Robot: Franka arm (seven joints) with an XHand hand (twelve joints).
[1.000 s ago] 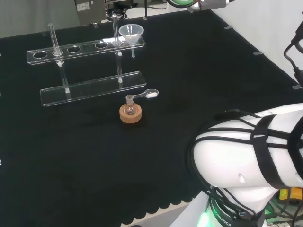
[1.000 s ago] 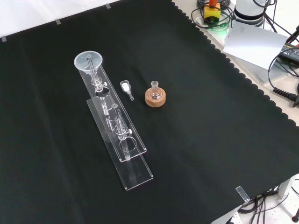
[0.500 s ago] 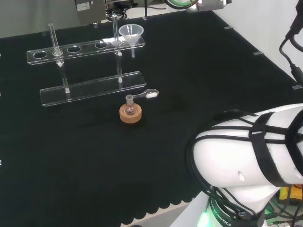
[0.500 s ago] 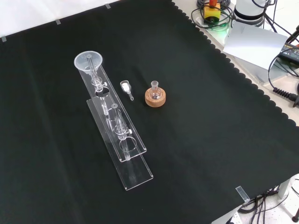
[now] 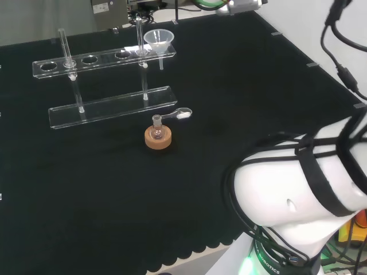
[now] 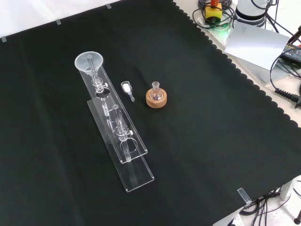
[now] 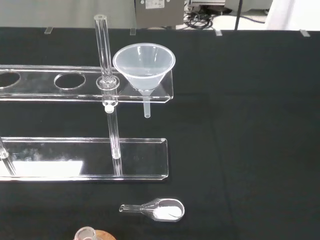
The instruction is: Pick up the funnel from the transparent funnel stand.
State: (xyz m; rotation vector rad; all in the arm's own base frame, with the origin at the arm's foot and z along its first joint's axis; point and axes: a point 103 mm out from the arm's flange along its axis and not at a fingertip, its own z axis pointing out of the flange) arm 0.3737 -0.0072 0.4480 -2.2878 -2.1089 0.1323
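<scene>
A clear plastic funnel [image 5: 159, 39] sits in the end hole of the transparent stand's upper shelf [image 5: 92, 59], at the shelf's right end in the head view. In the front view the funnel [image 6: 89, 61] is at the far end of the stand [image 6: 136, 174]. Seen from the wrist, the funnel [image 7: 144, 62] is upright, its stem hanging below the shelf [image 7: 40, 95], with a clear post beside it. Nothing touches the funnel.
A small flask on a cork ring [image 5: 157, 137] stands before the stand's base, also seen from the front as the flask on its ring [image 6: 155, 98]. A clear scoop with white powder [image 7: 160, 209] lies beside it. The arm's white link [image 5: 298, 195] stands at the head view's right.
In the head view the arm's white link has shifted a little and the dark cable above it has moved. The funnel, stand, flask and scoop have stayed put.
</scene>
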